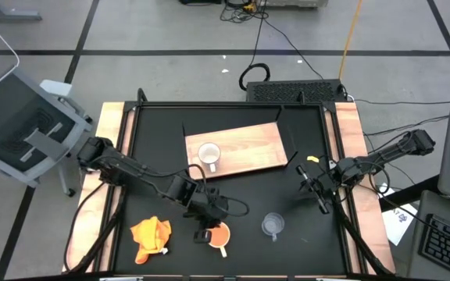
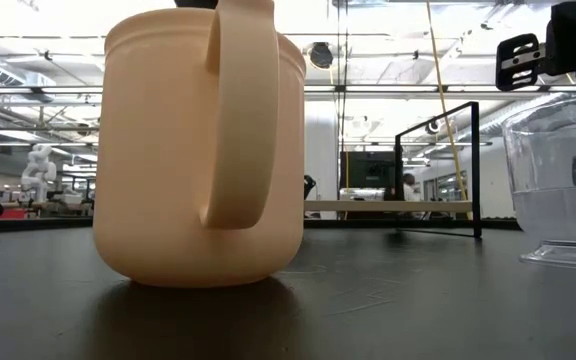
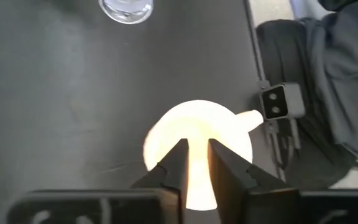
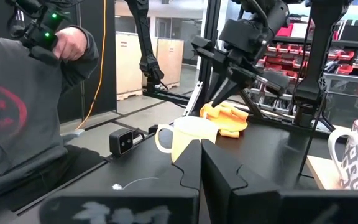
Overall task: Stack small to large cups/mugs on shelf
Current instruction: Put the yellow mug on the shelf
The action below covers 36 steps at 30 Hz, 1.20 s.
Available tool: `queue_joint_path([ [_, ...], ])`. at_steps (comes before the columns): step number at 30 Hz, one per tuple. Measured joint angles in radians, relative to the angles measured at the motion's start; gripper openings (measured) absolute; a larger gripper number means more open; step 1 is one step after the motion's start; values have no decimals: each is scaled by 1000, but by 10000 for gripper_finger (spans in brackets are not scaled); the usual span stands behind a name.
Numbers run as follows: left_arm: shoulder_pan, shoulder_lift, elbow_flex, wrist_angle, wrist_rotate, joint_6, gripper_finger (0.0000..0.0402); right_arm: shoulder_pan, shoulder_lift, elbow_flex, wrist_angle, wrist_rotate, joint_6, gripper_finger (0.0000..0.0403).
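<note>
The yellow-orange cup [image 1: 219, 234] stands upright on its base on the black tabletop near the front edge, its handle [image 2: 236, 110] turned toward the near edge. My left gripper [image 3: 196, 146] hangs just over its rim, slanting down, and is open by a narrow gap. The white cup [image 1: 209, 154] stands on the wooden shelf board [image 1: 248, 148] farther back. To the right of the yellow-orange cup is the clear glass cup [image 1: 272, 225], upright on the table. My right gripper [image 4: 201, 163] waits shut at the table's right side. My left gripper is right above the left part of the yellow-orange cup's rim [image 3: 166, 134], fingers slanting down from the left. Whether a finger touches the rim, I cannot tell. The cup stands with its base on the table.
An orange cloth [image 1: 151, 236] lies crumpled at the front left. A small camera block [image 3: 278, 102] sits at the front edge, and a person in a grey sweater [image 4: 17, 124] is close beside it. A black frame [image 2: 448, 170] stands at the far side.
</note>
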Motion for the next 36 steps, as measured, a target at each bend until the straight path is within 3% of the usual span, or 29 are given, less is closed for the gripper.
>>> queue_joint_path([
  [8,-1,0,0,1,48,-20,172,0,0,0,0,0,-2,0],
  [15,26,0,0,-13,19,-45,242,0,0,0,0,0,-6,0],
  [36,20,103,-1,-20,10,25,250,0,1,0,-2,0,-2,0],
])
